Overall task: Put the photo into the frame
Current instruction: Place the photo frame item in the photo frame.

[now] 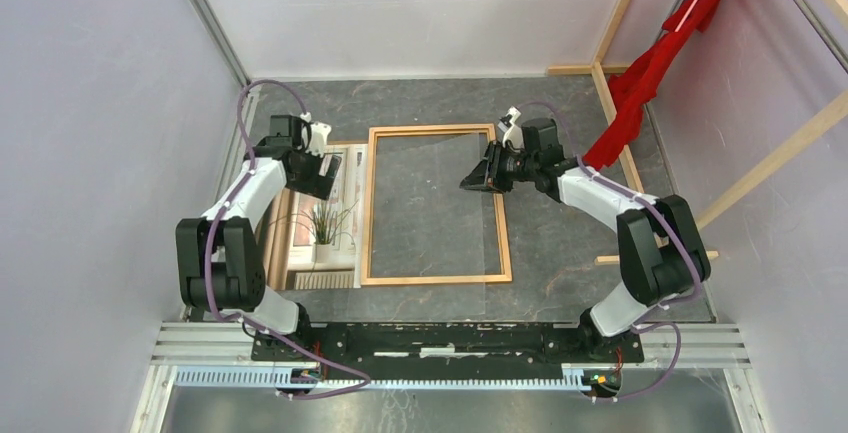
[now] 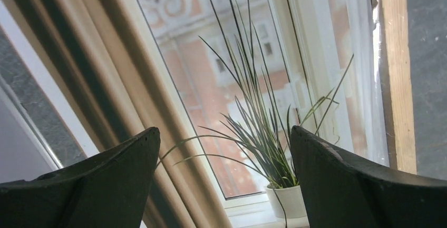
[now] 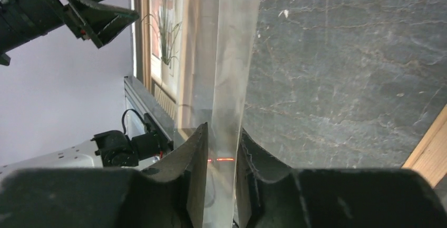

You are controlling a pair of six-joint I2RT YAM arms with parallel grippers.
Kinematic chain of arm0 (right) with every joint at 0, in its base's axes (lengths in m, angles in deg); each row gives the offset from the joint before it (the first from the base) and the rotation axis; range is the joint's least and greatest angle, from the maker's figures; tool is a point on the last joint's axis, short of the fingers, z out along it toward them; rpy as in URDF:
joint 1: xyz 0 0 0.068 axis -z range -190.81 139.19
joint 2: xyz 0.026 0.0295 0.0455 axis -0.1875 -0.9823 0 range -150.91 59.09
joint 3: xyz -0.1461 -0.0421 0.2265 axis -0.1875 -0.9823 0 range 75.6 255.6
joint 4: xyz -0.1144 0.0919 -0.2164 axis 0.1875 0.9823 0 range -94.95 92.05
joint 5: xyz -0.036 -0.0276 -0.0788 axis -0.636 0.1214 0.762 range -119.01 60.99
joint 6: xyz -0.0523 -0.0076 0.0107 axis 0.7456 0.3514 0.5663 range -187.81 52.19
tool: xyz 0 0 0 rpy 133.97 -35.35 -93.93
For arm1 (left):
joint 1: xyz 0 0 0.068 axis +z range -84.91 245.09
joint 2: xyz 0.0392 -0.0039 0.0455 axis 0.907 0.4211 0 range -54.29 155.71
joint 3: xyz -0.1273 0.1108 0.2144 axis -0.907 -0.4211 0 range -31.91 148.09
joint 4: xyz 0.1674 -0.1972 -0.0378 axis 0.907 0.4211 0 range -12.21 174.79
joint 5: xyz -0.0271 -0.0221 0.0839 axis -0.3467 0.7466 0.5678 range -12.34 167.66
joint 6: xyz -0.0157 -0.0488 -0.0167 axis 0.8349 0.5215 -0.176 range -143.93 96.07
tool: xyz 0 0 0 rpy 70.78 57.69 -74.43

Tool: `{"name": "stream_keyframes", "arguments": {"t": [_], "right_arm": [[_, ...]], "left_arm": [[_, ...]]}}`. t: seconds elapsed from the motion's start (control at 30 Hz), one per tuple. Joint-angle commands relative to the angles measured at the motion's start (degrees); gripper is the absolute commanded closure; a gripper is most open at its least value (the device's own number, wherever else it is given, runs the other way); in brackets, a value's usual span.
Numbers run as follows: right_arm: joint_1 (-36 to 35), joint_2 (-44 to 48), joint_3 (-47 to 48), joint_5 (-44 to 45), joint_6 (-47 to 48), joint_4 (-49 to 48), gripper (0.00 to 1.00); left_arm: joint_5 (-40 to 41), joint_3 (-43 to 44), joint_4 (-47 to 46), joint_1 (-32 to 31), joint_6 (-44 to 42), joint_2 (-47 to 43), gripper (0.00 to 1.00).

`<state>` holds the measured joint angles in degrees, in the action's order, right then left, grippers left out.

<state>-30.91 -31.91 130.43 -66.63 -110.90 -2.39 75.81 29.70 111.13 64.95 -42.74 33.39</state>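
Observation:
The photo, a print of a spiky potted plant at a window, lies flat on the dark table left of the frame. The thin orange-brown frame also lies flat. My left gripper hangs open just above the photo, and its fingertips are over the printed window without touching it. My right gripper reaches over the frame's upper right part. Its jaws stand slightly apart, with the edge of a clear sheet running between them. A straight piece of the frame shows at the lower right of the right wrist view.
Pale wooden beams with red cloth stand at the back right. Pale enclosure walls close in on both sides. An aluminium rail with the arm bases runs along the near edge. The left arm's gripper shows in the right wrist view.

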Motion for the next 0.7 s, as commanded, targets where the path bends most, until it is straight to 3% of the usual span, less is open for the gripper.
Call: {"name": "stream_keyframes", "arguments": {"t": [0.0,0.07,0.17,0.3,0.67], "right_arm": [[0.4,-2.6,-0.7,-0.2,1.3,-4.9,0.61],[0.4,-2.9,-1.5,0.2,1.7,-4.1,0.44],[0.3,-2.5,-2.7,1.1,3.4,-0.5,0.33],[0.3,-0.4,-5.1,2.0,5.5,3.1,0.27],[0.2,1.3,-13.7,2.6,4.5,1.4,0.17]], "left_arm": [[-2.9,-2.0,-1.0,-1.3,-2.9,-2.1,0.00],[-2.9,-2.6,-1.0,-2.1,-2.7,-1.9,0.00],[-2.1,-3.5,-1.7,-3.5,-2.5,-1.7,0.00],[-2.0,-4.1,-2.1,-4.3,-2.2,-1.8,0.00],[-1.0,-9.5,-3.9,-8.4,-2.3,-2.9,0.00]]}}
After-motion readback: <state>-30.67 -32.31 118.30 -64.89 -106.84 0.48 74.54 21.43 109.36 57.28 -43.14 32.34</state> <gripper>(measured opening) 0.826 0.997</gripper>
